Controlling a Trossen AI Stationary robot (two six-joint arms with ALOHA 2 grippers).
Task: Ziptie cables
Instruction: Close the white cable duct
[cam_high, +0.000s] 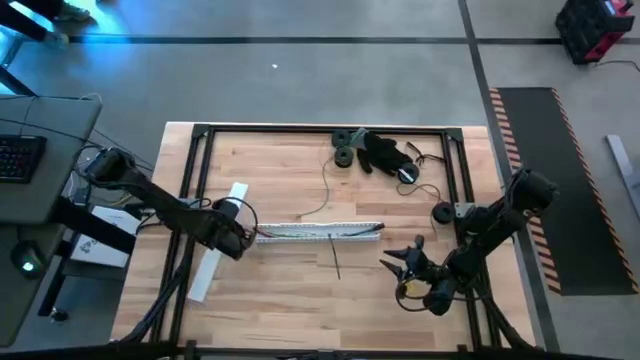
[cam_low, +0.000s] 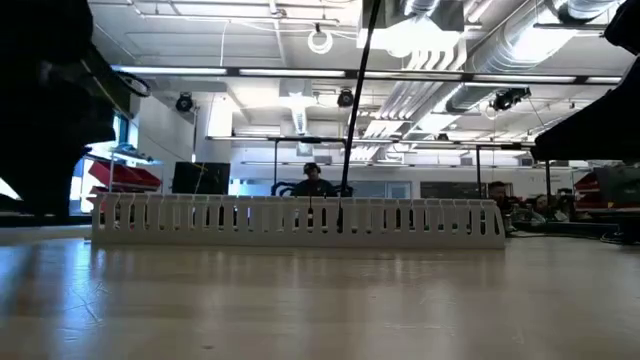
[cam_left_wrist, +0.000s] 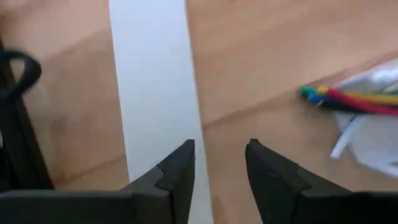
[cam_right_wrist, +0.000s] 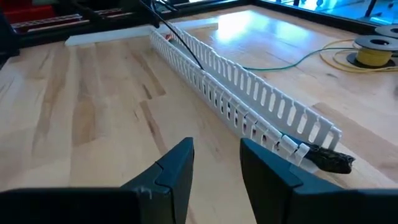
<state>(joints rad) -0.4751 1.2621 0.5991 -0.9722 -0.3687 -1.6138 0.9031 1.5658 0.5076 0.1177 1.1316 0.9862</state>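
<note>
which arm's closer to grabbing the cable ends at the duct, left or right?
Probably left. The left gripper is open, right beside the white duct's end, with the cables' coloured tips in its wrist view. The right gripper, also open, sits farther off, near the duct's other end.

Wooden table (cam_high: 290, 290), white slotted duct (cam_high: 320, 231), white strip (cam_high: 215, 255), spools (cam_high: 345, 147)

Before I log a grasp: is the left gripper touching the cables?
Apart. In the left wrist view, the left gripper is open with bare wood between its fingers, and the cables lie off to one side, clear of both fingertips.
</note>
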